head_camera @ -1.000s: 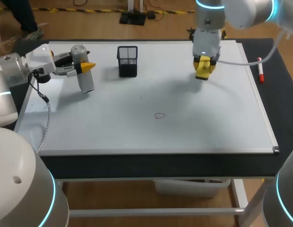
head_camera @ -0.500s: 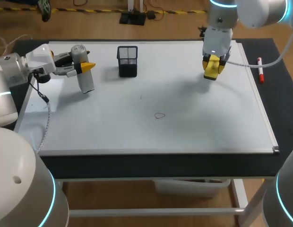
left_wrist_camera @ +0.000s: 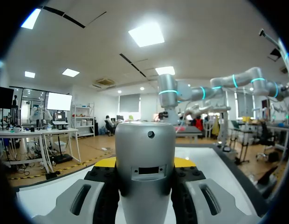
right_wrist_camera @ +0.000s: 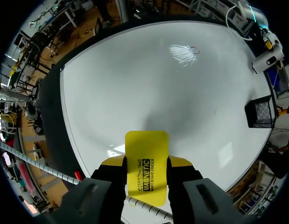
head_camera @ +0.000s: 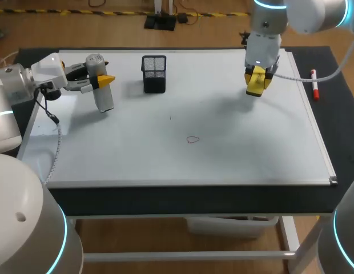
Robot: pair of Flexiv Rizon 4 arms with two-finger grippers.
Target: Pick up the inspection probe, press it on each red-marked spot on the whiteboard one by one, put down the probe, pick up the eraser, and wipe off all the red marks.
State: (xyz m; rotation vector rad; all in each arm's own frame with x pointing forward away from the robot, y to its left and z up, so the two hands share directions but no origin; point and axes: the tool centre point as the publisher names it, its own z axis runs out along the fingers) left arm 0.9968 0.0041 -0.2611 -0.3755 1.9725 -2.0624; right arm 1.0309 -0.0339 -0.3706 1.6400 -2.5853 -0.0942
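Surface: whiteboard (head_camera: 125, 154) flat on the table.
Red mark (head_camera: 192, 140): small loop near the board's middle.
Left gripper (head_camera: 100, 80): clamped on silver probe (head_camera: 103, 100), at board's left.
Right gripper (head_camera: 257, 77): gripping yellow eraser (right_wrist_camera: 145, 149), above far right.

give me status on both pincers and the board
Left pincer shut on probe, at left end of board. Right pincer shut on eraser, over far right. Red mark mid-board, unwiped; mesh cup off that path.
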